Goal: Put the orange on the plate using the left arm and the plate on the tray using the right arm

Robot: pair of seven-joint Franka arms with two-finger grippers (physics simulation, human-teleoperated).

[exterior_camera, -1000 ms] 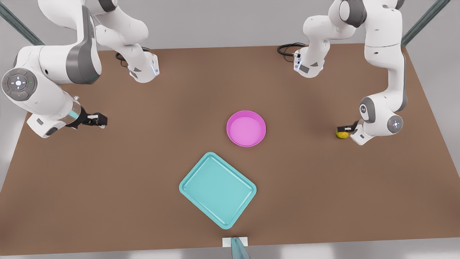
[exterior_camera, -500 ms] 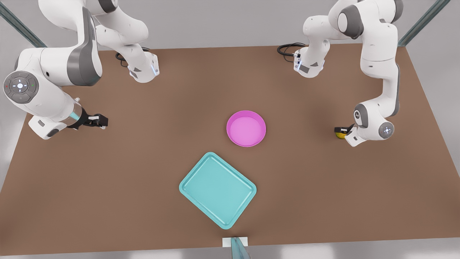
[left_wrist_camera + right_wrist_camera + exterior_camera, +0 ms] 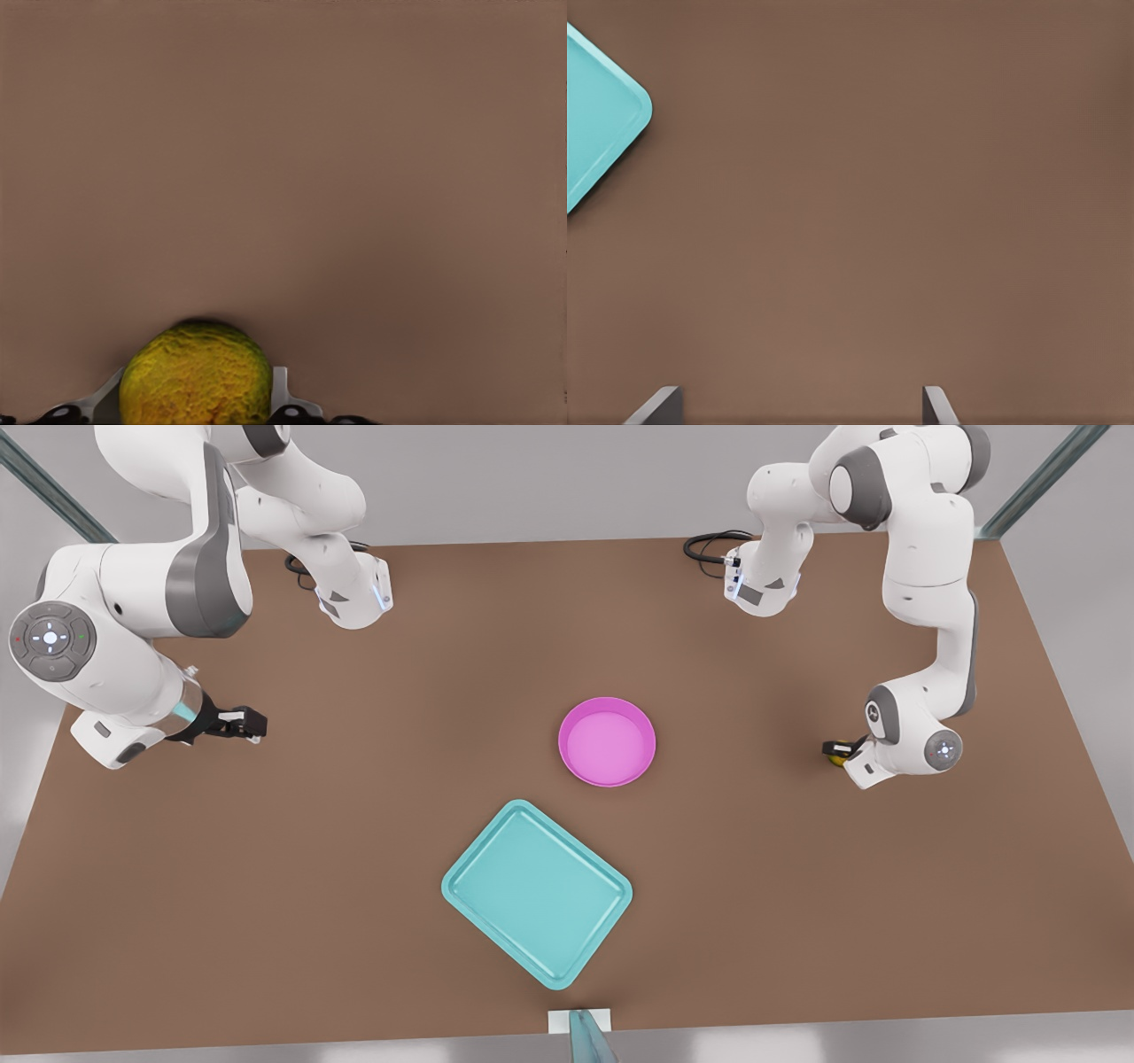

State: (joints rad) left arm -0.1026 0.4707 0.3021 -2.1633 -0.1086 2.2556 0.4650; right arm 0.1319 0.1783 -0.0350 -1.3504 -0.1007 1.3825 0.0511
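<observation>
- front view: the left gripper [image 3: 835,750] sits low over the orange [image 3: 834,759] at the front view's right, well apart from the pink plate [image 3: 607,741] at centre and the teal tray [image 3: 537,892] nearer the camera. the right gripper [image 3: 244,722] waits at the front view's left.
- left wrist view: fingers [image 3: 280,390] straddle the orange, touching or nearly so; a firm grip cannot be told. it looks light, firm, bumpy and apt to roll; best pinched across its widest part.
- right wrist view: fingertips [image 3: 937,405] spread wide over the bare table [image 3: 859,221], empty, a tray corner beyond.
</observation>
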